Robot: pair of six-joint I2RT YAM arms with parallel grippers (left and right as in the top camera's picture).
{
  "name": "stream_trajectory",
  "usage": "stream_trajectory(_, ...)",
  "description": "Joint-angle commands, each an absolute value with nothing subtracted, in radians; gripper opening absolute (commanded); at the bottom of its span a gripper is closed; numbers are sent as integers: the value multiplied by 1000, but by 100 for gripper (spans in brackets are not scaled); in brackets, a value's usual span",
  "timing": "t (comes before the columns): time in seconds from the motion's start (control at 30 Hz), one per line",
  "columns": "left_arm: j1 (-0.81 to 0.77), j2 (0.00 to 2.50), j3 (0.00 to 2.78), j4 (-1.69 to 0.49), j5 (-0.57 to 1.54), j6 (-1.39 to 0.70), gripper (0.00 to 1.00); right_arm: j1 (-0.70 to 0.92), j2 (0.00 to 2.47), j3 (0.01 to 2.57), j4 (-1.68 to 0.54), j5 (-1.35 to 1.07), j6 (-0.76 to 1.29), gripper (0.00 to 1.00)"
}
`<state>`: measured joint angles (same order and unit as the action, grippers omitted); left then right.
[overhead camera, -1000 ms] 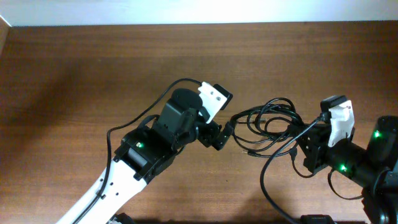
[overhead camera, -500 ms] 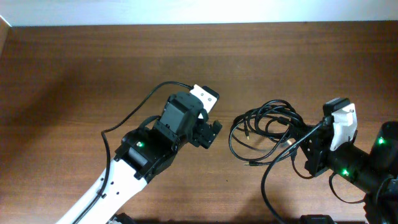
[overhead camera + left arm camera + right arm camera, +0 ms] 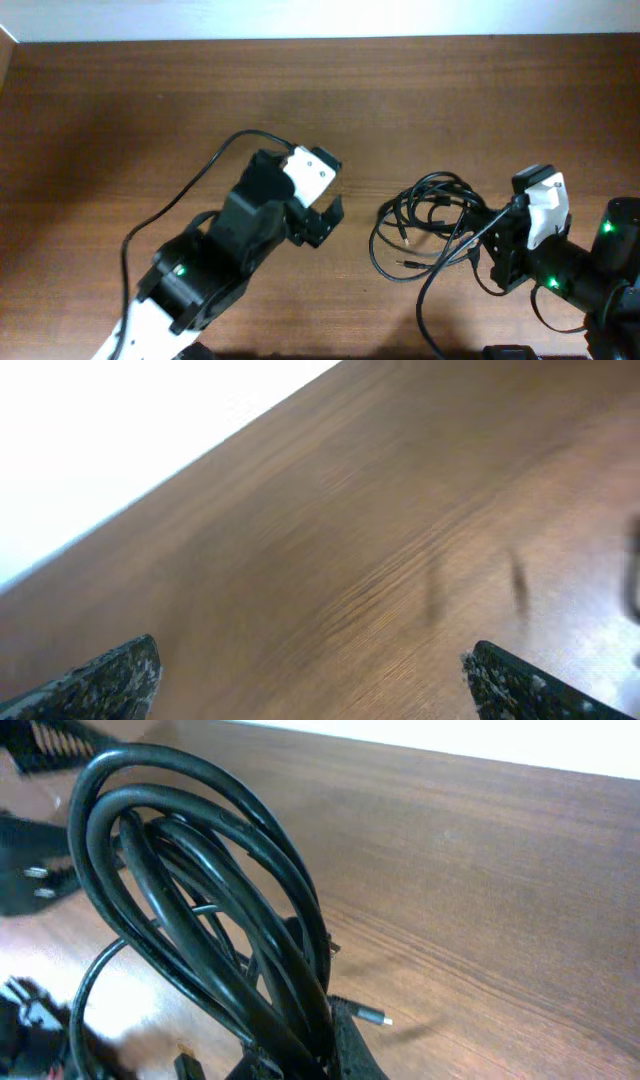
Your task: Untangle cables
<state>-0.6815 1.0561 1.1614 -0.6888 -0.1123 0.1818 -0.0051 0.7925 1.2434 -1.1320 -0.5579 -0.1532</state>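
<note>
The cables (image 3: 432, 200) hang as one tangle of thin black loops above the wooden table (image 3: 150, 120), right of centre. My right gripper (image 3: 485, 248) is shut on the right side of the tangle. In the right wrist view the looped cables (image 3: 285, 965) rise out of the jaws (image 3: 310, 1055), and a small silver-tipped plug (image 3: 375, 1018) sticks out beside them. My left gripper (image 3: 322, 220) is open and empty, a short way left of the tangle and apart from it. In the left wrist view its jaws (image 3: 310, 660) show only bare, blurred table between them.
The left arm's own thicker black cable (image 3: 200, 180) arcs over the table left of centre. The table's far edge meets a white wall (image 3: 320, 18). The right arm's body (image 3: 590, 275) fills the lower right corner.
My left gripper has drawn back to the left, away from the tangle. The tangle has shifted slightly down with my right gripper, which stays shut on it.
</note>
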Motion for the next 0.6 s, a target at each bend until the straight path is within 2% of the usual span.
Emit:
stream_trajectory(0.0,-680,1038,1167,-686,123,349,99,-7,784,1258,-1157,-561,-265,4)
stream_trajectory(0.3,-680,1153,1167,-657,511,392,99,-7,784,1258,-1232,-567,-413,4)
stream_trajectory(0.57,-680,1178,1167,-484,793,391,99,-7,784,1257,-1271,-568,-415,4)
